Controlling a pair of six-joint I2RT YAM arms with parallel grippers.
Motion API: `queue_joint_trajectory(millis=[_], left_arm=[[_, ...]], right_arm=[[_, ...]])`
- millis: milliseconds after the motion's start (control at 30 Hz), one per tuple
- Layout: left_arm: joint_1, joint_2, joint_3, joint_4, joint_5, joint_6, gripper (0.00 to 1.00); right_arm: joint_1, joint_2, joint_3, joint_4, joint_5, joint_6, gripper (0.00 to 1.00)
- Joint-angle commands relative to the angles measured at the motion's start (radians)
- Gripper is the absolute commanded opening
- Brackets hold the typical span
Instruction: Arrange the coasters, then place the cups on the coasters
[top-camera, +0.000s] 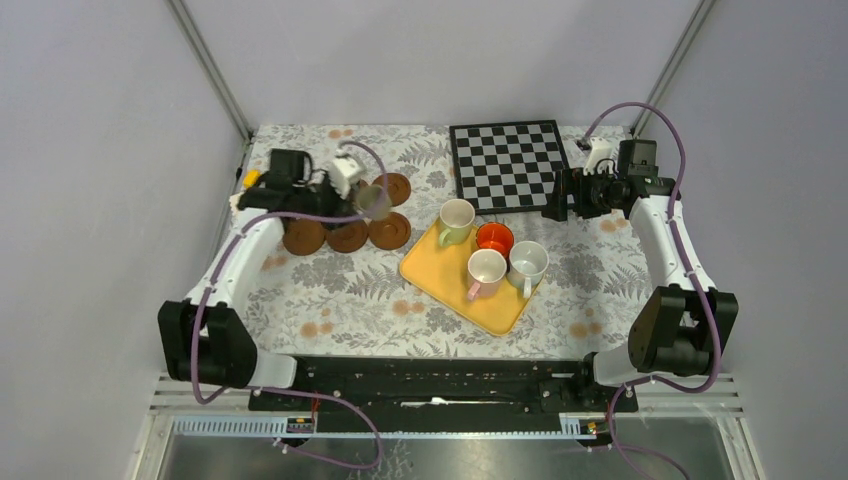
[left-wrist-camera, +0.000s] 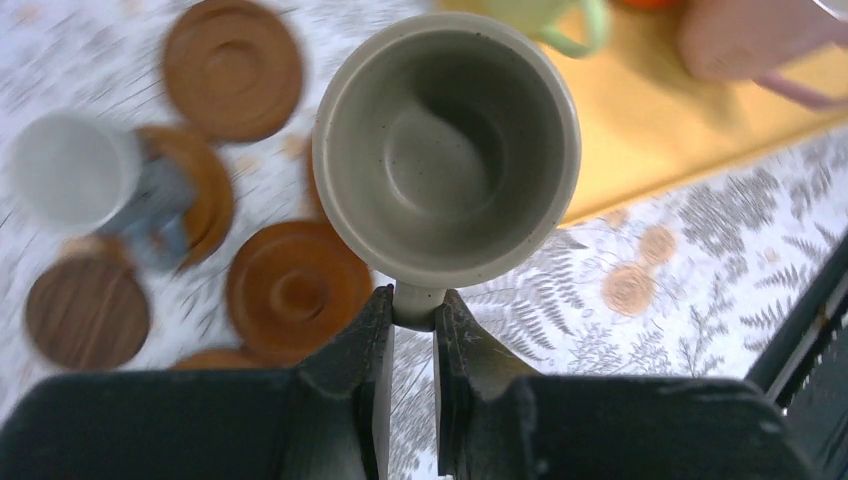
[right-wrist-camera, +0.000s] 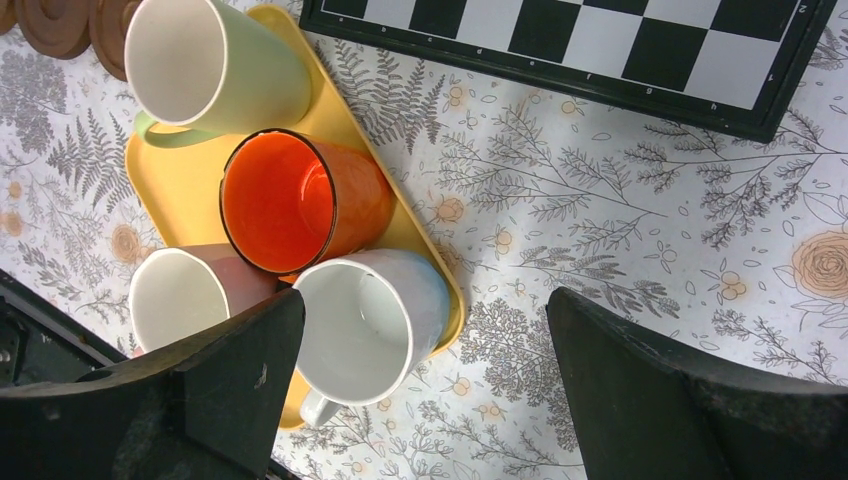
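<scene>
Left jaws: the left gripper is pinched narrow on the thin handle of a speckled grey-brown ceramic mug, which sits mouth up just ahead of the fingertips.
Why the handle: probably because the mug's body is too wide for these jaws, and the handle keeps it level for setting down.
Under the jaws: round dark-brown ringed coasters lie clustered, one of them bare just below and left of the mug.
Left of the jaws: a small blue-grey mug appears to stand on a coaster.
Right jaws: the right gripper is spread wide and holds nothing.
Under its left finger: a yellow rectangular tray carries the pale green mug, orange-red mug, pinkish mug and white mug, packed touching.
Wrist views only: the handle pinch.
Top view only: the arms are well apart.
</scene>
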Motion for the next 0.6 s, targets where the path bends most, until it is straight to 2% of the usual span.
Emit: queue_joint_trajectory(millis=[0,100,200,400,567], left_arm=[[0.211,-0.034,0.089,0.059,0.037,-0.194,0.0],[0.31,0.005,0.123,0.086,-0.012,-0.239,0.0],[0.355,0.059,0.141,0.12,-0.108,-0.263,0.0],[0.373,0.118,0.086,0.292,-0.362,-0.333,0.0],[0.373,0.211,0.083,0.365,-0.432,-0.337,0.0]], right_arm=[[-0.004,-0.028,-0.007,0.015,-0.041,0.002,0.98],[-0.004,-0.033,-0.011,0.016,-0.045,0.003,0.98],[-0.004,-0.036,-0.012,0.017,-0.045,0.005,0.98],[-0.004,-0.036,-0.015,0.016,-0.043,0.005,0.98],[-0.005,-0.033,-0.016,0.016,-0.044,0.004,0.98]])
